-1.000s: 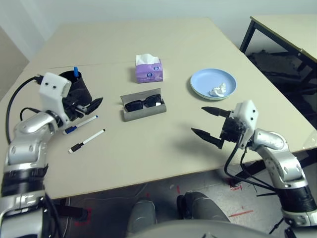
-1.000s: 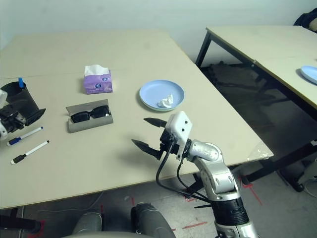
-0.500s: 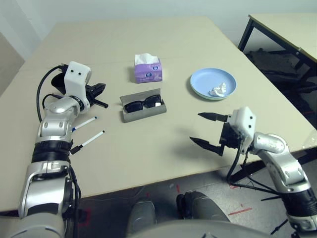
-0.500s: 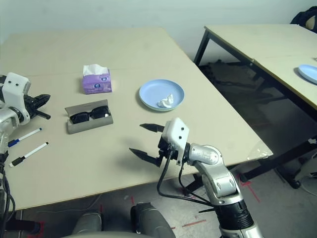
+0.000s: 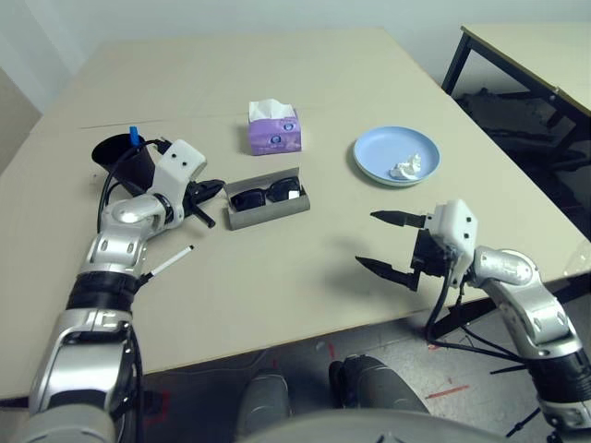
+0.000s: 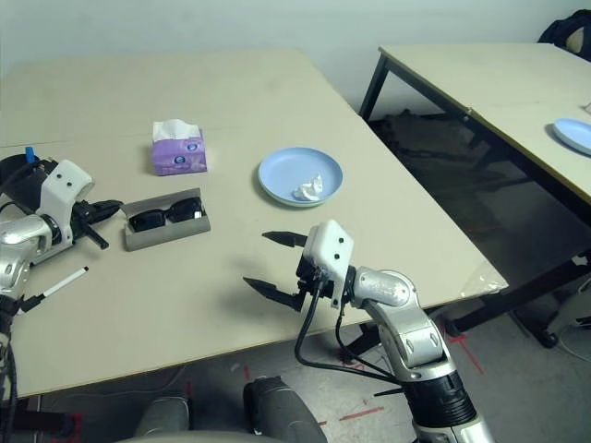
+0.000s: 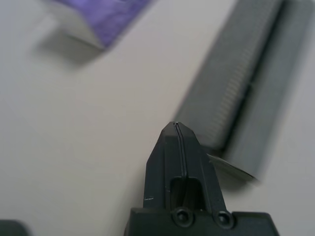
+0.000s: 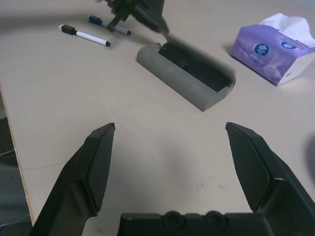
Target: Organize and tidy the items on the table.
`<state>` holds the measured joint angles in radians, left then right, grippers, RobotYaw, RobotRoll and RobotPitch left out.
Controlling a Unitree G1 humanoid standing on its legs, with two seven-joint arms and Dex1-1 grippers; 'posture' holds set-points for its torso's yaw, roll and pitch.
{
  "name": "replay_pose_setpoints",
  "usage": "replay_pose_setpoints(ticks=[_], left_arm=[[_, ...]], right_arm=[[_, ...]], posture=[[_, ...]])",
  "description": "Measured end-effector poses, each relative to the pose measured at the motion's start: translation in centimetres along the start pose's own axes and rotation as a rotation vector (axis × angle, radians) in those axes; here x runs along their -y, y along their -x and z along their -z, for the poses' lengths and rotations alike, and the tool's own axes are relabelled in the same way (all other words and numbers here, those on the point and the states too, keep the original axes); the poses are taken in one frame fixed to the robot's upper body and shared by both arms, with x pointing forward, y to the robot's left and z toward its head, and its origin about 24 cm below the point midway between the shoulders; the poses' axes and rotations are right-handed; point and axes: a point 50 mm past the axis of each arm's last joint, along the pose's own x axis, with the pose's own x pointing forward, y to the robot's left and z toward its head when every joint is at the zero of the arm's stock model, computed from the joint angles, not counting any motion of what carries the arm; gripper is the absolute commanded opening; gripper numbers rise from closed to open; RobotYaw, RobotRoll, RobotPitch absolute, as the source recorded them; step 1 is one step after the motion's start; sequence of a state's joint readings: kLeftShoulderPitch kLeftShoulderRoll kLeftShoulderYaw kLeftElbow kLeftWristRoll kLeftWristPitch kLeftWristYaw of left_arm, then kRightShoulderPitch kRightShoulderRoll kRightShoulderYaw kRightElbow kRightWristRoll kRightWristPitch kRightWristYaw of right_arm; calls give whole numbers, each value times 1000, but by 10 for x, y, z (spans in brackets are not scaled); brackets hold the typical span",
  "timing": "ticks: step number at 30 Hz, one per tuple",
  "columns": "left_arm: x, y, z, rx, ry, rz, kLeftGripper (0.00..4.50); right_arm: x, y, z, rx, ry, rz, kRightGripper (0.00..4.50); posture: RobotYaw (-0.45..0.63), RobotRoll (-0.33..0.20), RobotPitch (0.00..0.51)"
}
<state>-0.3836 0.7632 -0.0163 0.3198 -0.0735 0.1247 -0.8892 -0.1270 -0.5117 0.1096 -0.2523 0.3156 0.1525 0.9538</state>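
Step in hand: the glasses case. The left end effector (image 5: 211,187) sits with its two black fingers pressed together, nothing between them, tip just beside the left end of the grey glasses case (image 5: 268,209). The left wrist view puts the closed tip right at the case's corner; contact there cannot be confirmed, blurred. The case lies open mid-desk with the black sunglasses (image 5: 267,195) inside and the lid (image 8: 182,84) raised along the side away from the robot. Closed fingers at the case end read as a poke or push, probably to flip the lid shut or nudge the case, not a grasp.

The right end effector (image 5: 392,245) hovers over bare desk (image 5: 277,295) near the front edge, fingers spread wide, empty, well apart from the case.

Other items: black cup (image 5: 123,159) at far left with a blue-capped marker (image 5: 133,137) standing in it. The black-capped marker (image 5: 169,262) lies on the desk near the left forearm. A second blue-capped marker (image 8: 109,26) lies beside it, seen in the right wrist view. The crumpled tissue (image 5: 405,167) sits in the light-blue plate (image 5: 374,152), which is stacked on a green one. The purple tissue box (image 5: 273,130) stands behind the case.

Next move calls for getting the fingertip under or behind the lid edge and swinging it over the sunglasses, with the case kept from sliding. The right end effector is free to brace it. Loose markers still need to go in the cup.
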Motion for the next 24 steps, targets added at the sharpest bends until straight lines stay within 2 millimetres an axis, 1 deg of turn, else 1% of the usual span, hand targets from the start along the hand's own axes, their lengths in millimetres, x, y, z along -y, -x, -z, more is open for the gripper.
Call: replay_pose_setpoints(ticks=[7, 10, 12, 15, 17, 19, 21, 22, 24], left_arm=[[5, 15, 0, -32, -68, 76, 16], [8, 17, -2, -21, -70, 73, 16], [4, 22, -6, 4, -38, 39, 16], [-7, 36, -17, 86, 59, -56, 646], [-8, 48, -21, 118, 110, -84, 1308], [-2, 60, -17, 109, 164, -77, 1982], [4, 73, -8, 76, 223, -68, 2692], [6, 83, -2, 51, 246, -71, 3108], [10, 108, 7, -8, 278, -76, 3801]], right_arm=[[5, -2, -1, 13, -8, -16, 4500], [7, -5, -4, 22, 0, -39, 4500], [8, -7, -3, 19, -4, -53, 4500], [6, -9, -1, 15, -10, -85, 4500], [7, -12, -4, 19, -1, -101, 4500], [8, -14, -5, 21, 4, -107, 4500], [10, -18, -6, 23, 5, -118, 4500], [11, -21, -6, 26, 3, -123, 4500], [18, -28, -9, 30, 9, -124, 4500]], posture=[[17, 0, 85], [29, 0, 84], [34, 0, 83], [43, 0, 82], [49, 0, 82], [65, 0, 84], [87, 0, 87], [100, 0, 88], [106, 0, 89]])
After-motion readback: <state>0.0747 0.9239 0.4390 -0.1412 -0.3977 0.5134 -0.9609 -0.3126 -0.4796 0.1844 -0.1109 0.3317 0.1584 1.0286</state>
